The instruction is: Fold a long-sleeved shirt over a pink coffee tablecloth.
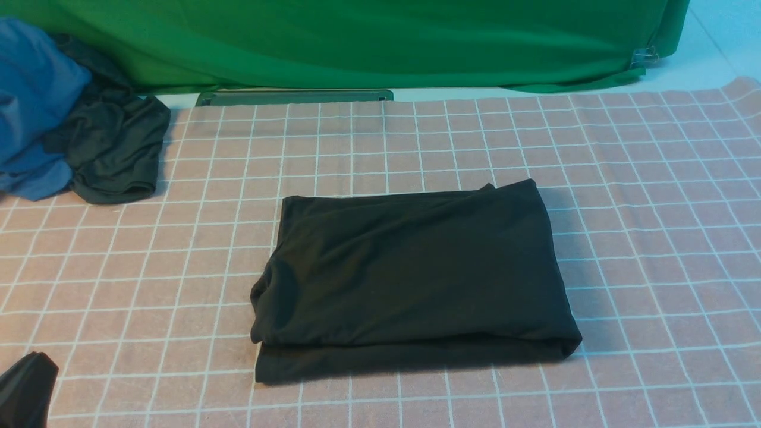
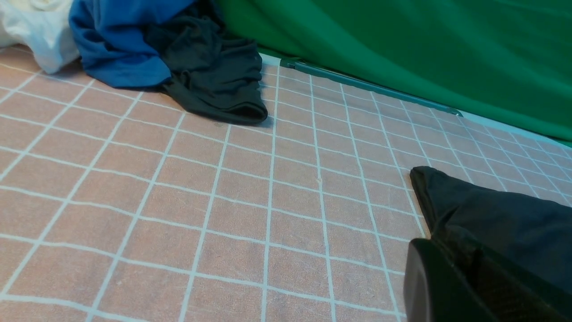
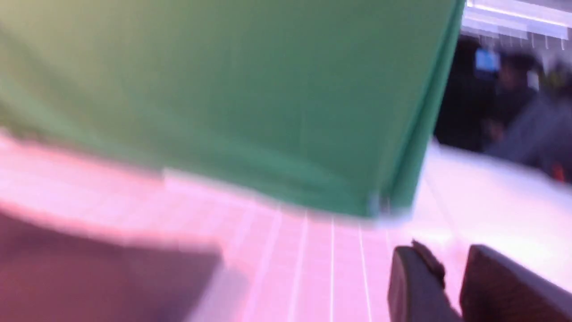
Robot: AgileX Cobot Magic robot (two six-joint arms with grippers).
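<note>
The long-sleeved shirt [image 1: 416, 273] lies folded into a black rectangle in the middle of the pink coffee tablecloth [image 1: 416, 137], with no print showing. At the front left corner my left gripper [image 1: 27, 386] is shut, empty and well apart from the shirt. In the left wrist view its jaws [image 2: 440, 250] are together, and a corner of the shirt [image 2: 491, 214] lies just beyond them. The right arm is out of the front view. In the blurred right wrist view my right gripper [image 3: 451, 264] is open, with only pink cloth [image 3: 313, 268] showing in the gap.
A blue garment [image 1: 30, 107] and a small dark garment [image 1: 113, 148] are piled at the back left, with a white one [image 2: 35, 31] beside them. A green cloth [image 1: 357, 41] hangs along the back above a grey-green rail [image 1: 294, 97].
</note>
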